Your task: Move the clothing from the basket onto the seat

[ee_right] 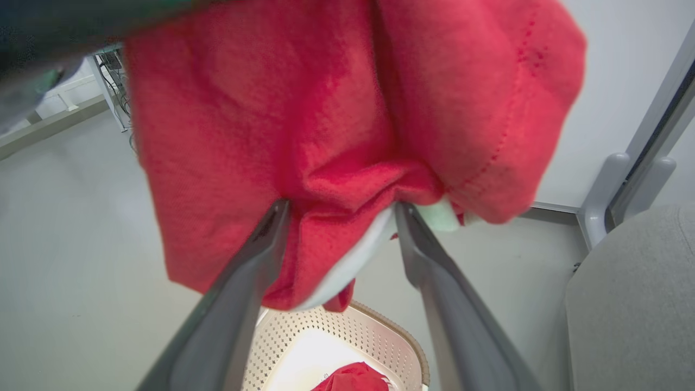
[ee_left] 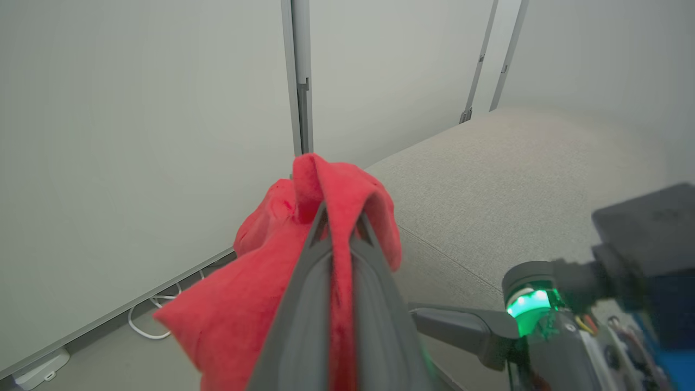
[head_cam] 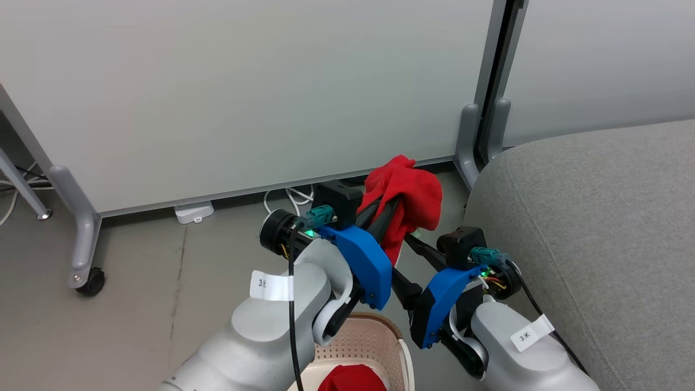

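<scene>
One red garment [head_cam: 404, 190] hangs in the air above the floor, left of the grey seat [head_cam: 592, 233]. My left gripper [head_cam: 392, 212] is shut on it; in the left wrist view the cloth [ee_left: 260, 293] drapes over the closed fingertips [ee_left: 336, 220]. My right gripper [ee_right: 342, 209] is open just under the garment [ee_right: 336, 119], its fingers spread either side of a fold with white trim; it also shows in the head view [head_cam: 407, 241]. Below, the cream basket [head_cam: 374, 336] holds the second red garment [head_cam: 353, 377], which the right wrist view also catches [ee_right: 353, 377].
A white partition on grey wheeled feet [head_cam: 81, 239] stands behind, with white cables and a small white box [head_cam: 194, 212] at its base. Bare grey floor [head_cam: 163, 282] lies to the left. The seat's rounded edge is close to my right arm.
</scene>
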You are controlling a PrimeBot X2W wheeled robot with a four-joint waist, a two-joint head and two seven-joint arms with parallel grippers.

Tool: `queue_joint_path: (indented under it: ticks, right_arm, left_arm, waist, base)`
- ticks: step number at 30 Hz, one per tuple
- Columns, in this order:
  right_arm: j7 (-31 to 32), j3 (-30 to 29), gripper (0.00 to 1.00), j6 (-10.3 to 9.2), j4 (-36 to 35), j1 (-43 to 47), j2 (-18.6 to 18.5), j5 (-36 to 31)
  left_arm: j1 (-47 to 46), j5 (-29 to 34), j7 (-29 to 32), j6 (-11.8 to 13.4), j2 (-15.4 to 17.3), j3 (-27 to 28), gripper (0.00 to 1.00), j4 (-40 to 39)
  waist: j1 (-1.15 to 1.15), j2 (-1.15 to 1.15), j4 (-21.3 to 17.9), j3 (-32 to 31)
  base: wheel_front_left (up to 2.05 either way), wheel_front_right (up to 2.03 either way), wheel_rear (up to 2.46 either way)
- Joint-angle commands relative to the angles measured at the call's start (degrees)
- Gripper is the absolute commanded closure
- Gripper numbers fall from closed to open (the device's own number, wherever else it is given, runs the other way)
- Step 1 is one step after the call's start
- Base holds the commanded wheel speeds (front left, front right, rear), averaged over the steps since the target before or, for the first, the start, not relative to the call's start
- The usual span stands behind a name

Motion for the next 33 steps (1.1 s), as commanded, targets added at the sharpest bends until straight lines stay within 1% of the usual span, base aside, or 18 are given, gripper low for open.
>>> queue_joint_path:
  ticks: [1,6,7,8,9,10,18,33]
  right_arm:
    - [-0.3,0.3,0.00,0.03,0.5,-1.0,-0.2,0.5]
    - [-1.2,1.9,0.00,0.03,1.4,-2.1,-0.2,2.1]
    - [-1.4,2.1,0.08,0.03,1.4,-2.3,-0.2,2.3]
    - [-1.5,2.5,0.44,0.03,1.5,-2.3,-0.2,2.7]
    - [-1.7,2.8,0.67,0.03,1.6,-2.4,-0.2,3.0]
    - [-1.9,3.1,1.00,0.03,1.7,-2.5,-0.2,3.1]
    - [-3.1,4.4,1.00,0.03,2.2,-3.0,-0.2,4.2]
    - [-3.6,5.0,1.00,0.03,2.3,-3.6,-0.2,4.5]
  left_arm:
    - [-0.8,-0.3,-0.4,0.3,0.0,-0.1,1.00,-0.3]
    - [-0.9,-1.5,-0.5,0.7,0.0,-1.4,1.00,-1.1]
    - [-0.9,-1.8,-0.4,0.8,0.0,-1.5,1.00,-1.1]
    - [-0.8,-1.8,-0.5,0.8,0.0,-1.7,1.00,-1.0]
    - [-0.7,-2.0,-0.5,0.8,0.0,-1.8,1.00,-0.9]
    - [-0.7,-2.2,-0.6,0.9,0.0,-2.0,1.00,-0.8]
    - [-1.1,-2.9,-1.2,1.1,0.0,-2.8,1.00,0.9]
    - [-1.7,-4.1,-2.0,1.1,0.0,-3.7,1.00,3.0]
  waist:
    - [-0.01,0.00,0.0,0.0]
    - [-0.01,0.00,0.1,-0.3]
    - [-0.01,0.00,0.1,-0.3]
    - [-0.01,0.00,0.1,-0.4]
    - [-0.01,0.00,0.1,-0.5]
    - [-0.01,0.00,0.0,-0.5]
    - [-0.01,0.00,-0.7,-0.9]
    - [-0.01,0.00,-1.3,-0.6]
  base:
    - [0.00,0.00,0.00]
    - [0.00,0.00,0.00]
    - [0.00,0.00,0.00]
    - [0.00,0.00,0.00]
    - [0.00,0.00,0.00]
    - [0.00,0.00,0.00]
    - [0.00,0.00,0.00]
    - [0.00,0.00,0.00]
